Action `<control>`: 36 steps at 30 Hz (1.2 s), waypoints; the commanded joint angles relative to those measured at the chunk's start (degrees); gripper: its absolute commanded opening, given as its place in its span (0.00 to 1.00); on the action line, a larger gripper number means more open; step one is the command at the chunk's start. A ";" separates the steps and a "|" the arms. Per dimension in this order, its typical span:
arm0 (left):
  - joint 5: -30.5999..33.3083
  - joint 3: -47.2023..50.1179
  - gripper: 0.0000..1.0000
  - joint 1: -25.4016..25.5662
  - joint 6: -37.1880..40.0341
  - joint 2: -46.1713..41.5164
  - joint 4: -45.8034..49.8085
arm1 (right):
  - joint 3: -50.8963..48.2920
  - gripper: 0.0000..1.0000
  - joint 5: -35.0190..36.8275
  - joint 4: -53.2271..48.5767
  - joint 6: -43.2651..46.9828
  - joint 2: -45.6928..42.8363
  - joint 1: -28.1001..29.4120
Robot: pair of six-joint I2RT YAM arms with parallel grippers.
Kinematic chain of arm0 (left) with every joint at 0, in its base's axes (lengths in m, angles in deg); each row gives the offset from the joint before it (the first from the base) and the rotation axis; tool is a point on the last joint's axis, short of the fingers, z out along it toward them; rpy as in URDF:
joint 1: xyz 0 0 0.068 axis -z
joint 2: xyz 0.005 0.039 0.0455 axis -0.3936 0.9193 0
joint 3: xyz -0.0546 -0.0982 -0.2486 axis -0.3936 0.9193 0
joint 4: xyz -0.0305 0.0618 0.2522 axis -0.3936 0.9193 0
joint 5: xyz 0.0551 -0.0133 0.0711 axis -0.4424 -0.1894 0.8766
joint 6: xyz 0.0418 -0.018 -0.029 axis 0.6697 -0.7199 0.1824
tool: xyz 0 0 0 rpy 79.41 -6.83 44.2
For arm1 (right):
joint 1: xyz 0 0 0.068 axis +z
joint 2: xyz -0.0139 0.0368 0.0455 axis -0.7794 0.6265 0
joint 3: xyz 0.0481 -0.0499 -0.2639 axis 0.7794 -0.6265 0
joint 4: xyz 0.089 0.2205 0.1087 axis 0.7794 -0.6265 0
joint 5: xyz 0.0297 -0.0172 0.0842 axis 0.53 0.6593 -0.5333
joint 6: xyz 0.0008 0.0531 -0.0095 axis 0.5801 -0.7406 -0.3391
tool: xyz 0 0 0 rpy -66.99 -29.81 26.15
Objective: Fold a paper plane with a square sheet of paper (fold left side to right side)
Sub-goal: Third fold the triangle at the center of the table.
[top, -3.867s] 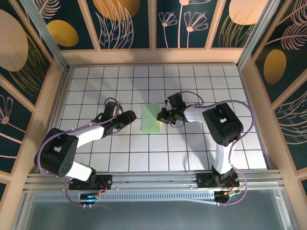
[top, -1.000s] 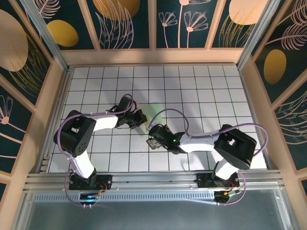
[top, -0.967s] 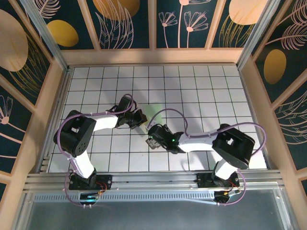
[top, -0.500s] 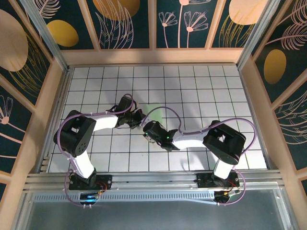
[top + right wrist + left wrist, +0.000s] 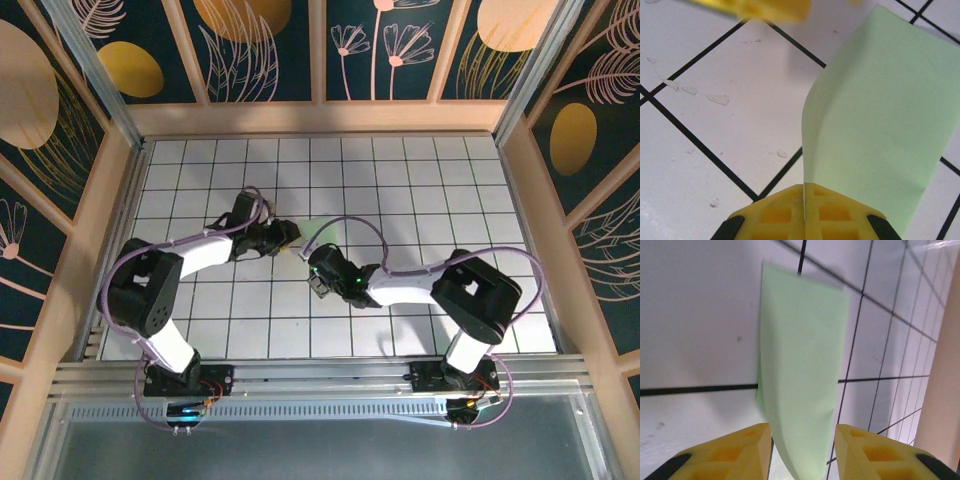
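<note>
Extending lengthwise from right jaws: paper (image 5: 880, 115)

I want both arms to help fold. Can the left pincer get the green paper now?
Probably yes. The left pincer stands open, with the green paper reaching right between its fingers and nothing blocking. The right pincer is shut on the paper.

Our two arms share one build: glossy white link shells (image 5: 200, 255) between bulky black joint housings (image 5: 142, 300), with black base blocks (image 5: 452, 376) farthest from each end effector. Thin lilac cables (image 5: 346, 221) loop out just behind each end effector. The left end effector (image 5: 802, 450) carries yellow plastic fingers (image 5: 735, 452) with recessed pockets. The right end effector (image 5: 804, 202) shows the same pocketed yellow fingers, black-edged behind the tips.
</note>
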 commanded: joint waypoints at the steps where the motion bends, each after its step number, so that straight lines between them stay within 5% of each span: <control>1: -0.73 -1.69 0.39 -1.37 2.83 -1.88 3.14 | -1.55 0.00 -10.21 0.05 -4.29 -4.26 -2.64; 12: -6.73 -11.02 0.18 -0.23 8.43 7.43 4.83 | -5.20 0.00 -30.29 3.21 -10.67 -4.89 -9.16; 22: -7.00 -18.59 0.08 4.73 11.54 18.25 8.05 | -6.04 0.00 -31.98 5.04 -13.41 -3.55 -10.35; 36: -1.41 -15.27 0.02 5.65 13.63 20.68 9.92 | -6.83 0.00 -32.97 5.12 -16.07 -2.70 -12.07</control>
